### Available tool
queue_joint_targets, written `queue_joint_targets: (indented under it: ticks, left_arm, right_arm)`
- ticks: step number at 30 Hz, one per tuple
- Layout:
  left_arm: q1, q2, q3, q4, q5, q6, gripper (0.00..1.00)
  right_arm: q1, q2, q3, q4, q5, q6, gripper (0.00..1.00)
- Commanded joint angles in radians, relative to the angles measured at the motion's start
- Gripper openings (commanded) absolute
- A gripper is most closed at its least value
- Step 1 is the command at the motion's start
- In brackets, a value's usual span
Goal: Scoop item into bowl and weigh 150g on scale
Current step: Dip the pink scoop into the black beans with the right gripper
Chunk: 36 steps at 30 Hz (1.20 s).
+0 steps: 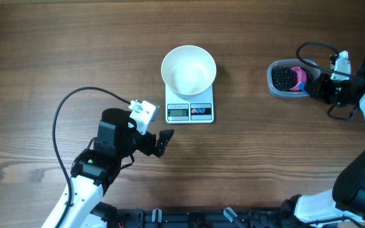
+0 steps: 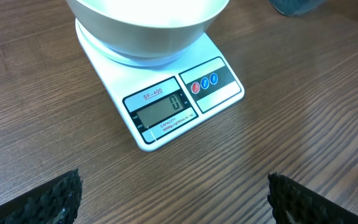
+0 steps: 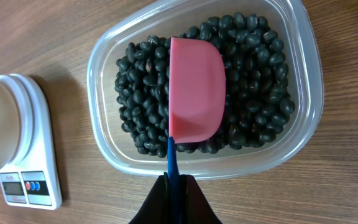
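Black beans (image 3: pixel 253 81) in the clear tub (image 3: pixel 309 93), far right; pink scoop (image 3: pixel 194 93) lies on them.
We pinch its blue handle (image 3: pixel 172 155) with the right gripper (image 3: pixel 174 182) at the tub rim; white bowl (image 1: pixel 189 68) on scale (image 1: pixel 189 113), bare table (image 1: pixel 246 158) between; left gripper (image 1: pixel 159 143) spread wide off scale's front edge.

White bowl (image 1: pixel 189 69) sits on scale (image 1: pixel 189 113), black beans (image 1: pixel 283 77) apart.
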Motion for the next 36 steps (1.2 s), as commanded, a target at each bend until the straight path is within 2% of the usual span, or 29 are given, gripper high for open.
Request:
queue_joint_targets:
  ticks: [1,11,21,27,36]
  left_arm:
    - [-0.002,0.003,0.023,0.003,-0.010,0.012,1.00]
    - [-0.002,0.003,0.023,0.003,-0.010,0.011,1.00]
    - [-0.002,0.003,0.023,0.003,-0.010,0.011,1.00]
    - [-0.002,0.003,0.023,0.003,-0.010,0.012,1.00]
    - [-0.002,0.003,0.023,0.003,-0.010,0.012,1.00]
  right_arm:
    - [-0.002,0.037,-0.018,-0.013,-0.060,0.008,0.04]
    - [-0.020,0.085,-0.018,0.027,-0.191,0.042,0.04]
    - [-0.182,0.084,-0.017,-0.028,-0.297,-0.005,0.04]
    - [-0.281,0.084,-0.017,-0.045,-0.455,-0.051,0.04]
    - [-0.288,0.084,-0.017,-0.057,-0.778,-0.153,0.04]
